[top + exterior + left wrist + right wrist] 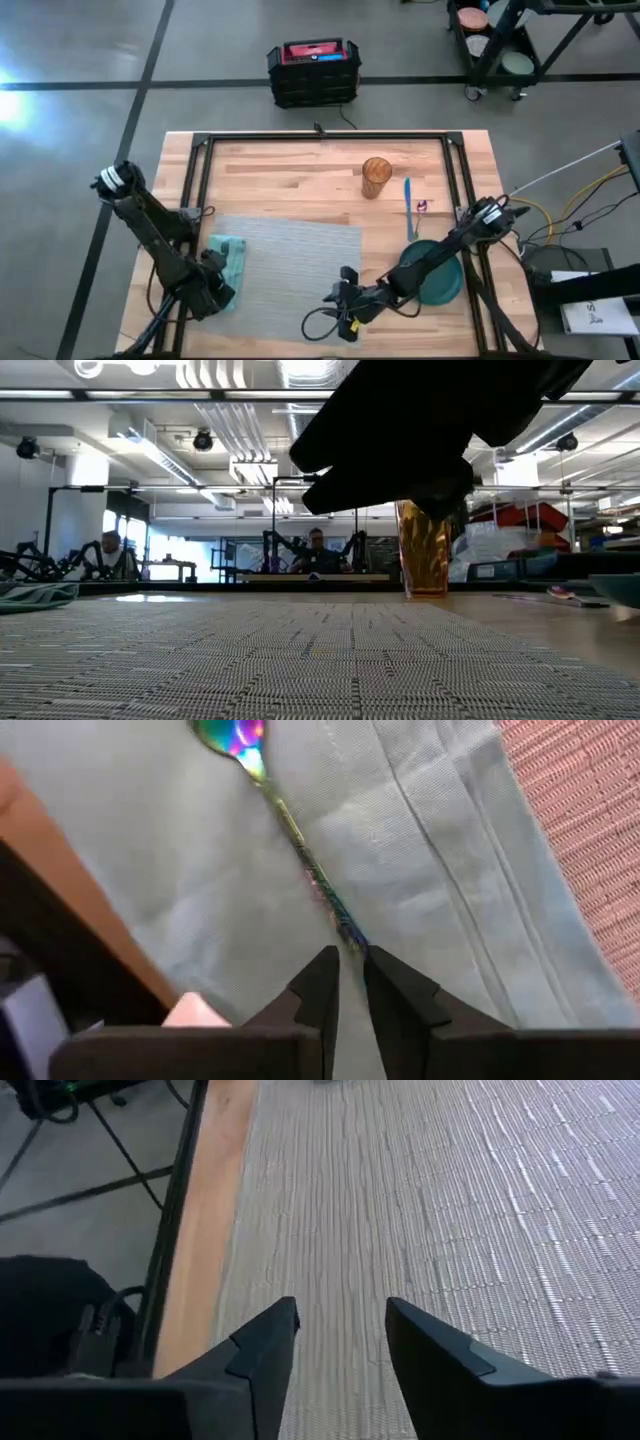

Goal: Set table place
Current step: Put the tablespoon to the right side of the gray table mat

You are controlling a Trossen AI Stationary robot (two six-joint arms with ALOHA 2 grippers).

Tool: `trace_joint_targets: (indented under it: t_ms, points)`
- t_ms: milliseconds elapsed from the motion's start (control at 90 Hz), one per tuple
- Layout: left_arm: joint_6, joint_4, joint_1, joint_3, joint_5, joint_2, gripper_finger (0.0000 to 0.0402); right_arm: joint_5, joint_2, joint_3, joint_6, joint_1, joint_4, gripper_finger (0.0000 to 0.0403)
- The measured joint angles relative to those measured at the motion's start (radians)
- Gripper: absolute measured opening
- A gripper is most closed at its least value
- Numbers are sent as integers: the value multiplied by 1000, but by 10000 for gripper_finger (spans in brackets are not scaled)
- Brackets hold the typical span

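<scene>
The table [300, 180] carries a grey placemat [290, 265] in its near middle, with the mat's near edge close to the table's near edge. The far half of the wood is mostly bare, giving open room there.

A teal napkin [228, 258] lies at the placemat's left edge, partly overlapping it. The left gripper [215, 290] sits over the napkin's near end. In the left wrist view its 2 fingers [320, 985] are nearly together, pinching the end of a thin iridescent spoon [290, 825] that lies across the napkin [400, 870]. The placemat [590, 830] shows just beyond the napkin's edge, and the table's wood [60, 870] on the other side.

The right gripper [345, 290] hovers over the placemat's near right corner. In the right wrist view its fingers [265, 1350] are spread apart and hold nothing, with the woven mat [450, 1210] under them and a strip of bare wood [210, 1220] along the mat's edge, then the black frame rail.

Right of the placemat, a dark green plate [435, 275] lies partly under the right arm, near the table's right rail. Far of it lie a blue-handled utensil [408, 205] and an amber glass [376, 177], well apart from the mat. In the low view the glass [425, 555] stands upright beyond the mat [300, 660].
</scene>
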Motion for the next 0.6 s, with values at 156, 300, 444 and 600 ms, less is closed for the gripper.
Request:
trace_joint_targets:
  t_ms: [156,300,444,600]
  points:
    - [34,-50,0,48,-1,-3,38,0,0,0,-1,0,-10,128]
    - [102,-64,-1,122,-107,-3,38,34,13,0,-3,-2,-47,114]
    - [153,-61,0,176,-244,-3,38,26,17,0,-45,-2,-184,96]
    - [186,-48,-1,194,-334,-3,38,14,14,0,-30,-1,-381,68]
